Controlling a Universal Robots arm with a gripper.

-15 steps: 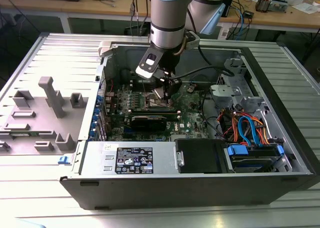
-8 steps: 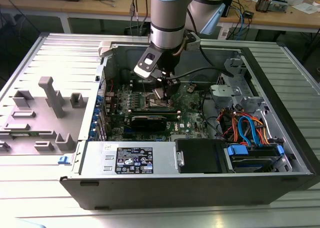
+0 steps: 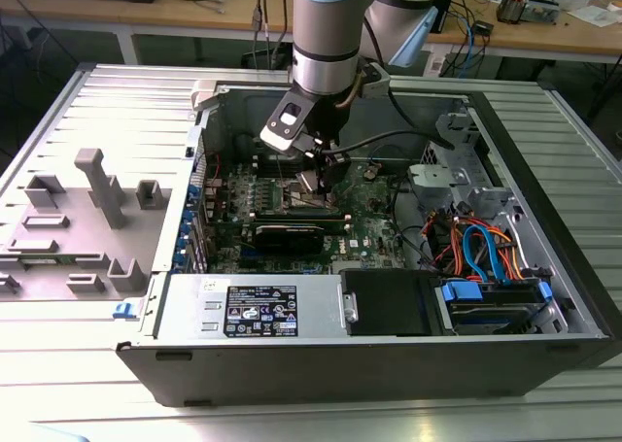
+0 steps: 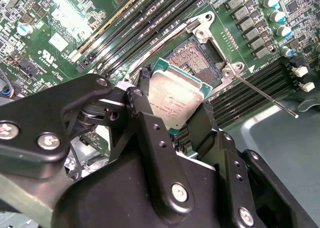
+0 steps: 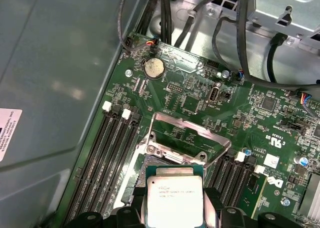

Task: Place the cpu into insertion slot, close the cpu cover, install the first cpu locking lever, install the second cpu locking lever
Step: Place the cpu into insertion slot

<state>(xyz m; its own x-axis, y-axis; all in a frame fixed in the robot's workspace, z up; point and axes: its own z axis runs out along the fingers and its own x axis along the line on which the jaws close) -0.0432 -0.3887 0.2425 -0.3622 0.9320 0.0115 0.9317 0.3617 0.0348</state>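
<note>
While parked down inside the open pc case (image 3: 389, 364), got the jaws clenched on the cpu (image 4: 177, 95), pinching it by two opposite edges, silver top up toward both wrist cameras. Held a bit tilted, not flat. Not seated yet either: hanging over the near edge of the insertion slot (image 4: 200, 62), right ahead of and just below the jaws. Can't tell about contact with the rim.

Can see the slot wide open in the second wrist view, gold contact field bare. Found the cpu cover (image 5: 192, 130) flipped up on the far side of the slot from the jaws, standing open, with green motherboard (image 5: 190, 102) visible through its window. Also spotted one thin locking lever (image 4: 265, 95) sticking out from a corner of the slot, off to one side of the jaws, tip over the grey case floor.

Long black memory slots (image 5: 102, 158) flanking the jaws on both sides. Further out past the cover, a coin battery (image 5: 154, 67) and a bundle of black cables (image 5: 165, 7).

From the exterior view: arm (image 3: 330, 34) reaching straight down into the case, case resting on a ribbed grey surface (image 3: 117, 92), grey plastic fixture (image 3: 97, 185) well away from the jaws on that same surface.
</note>
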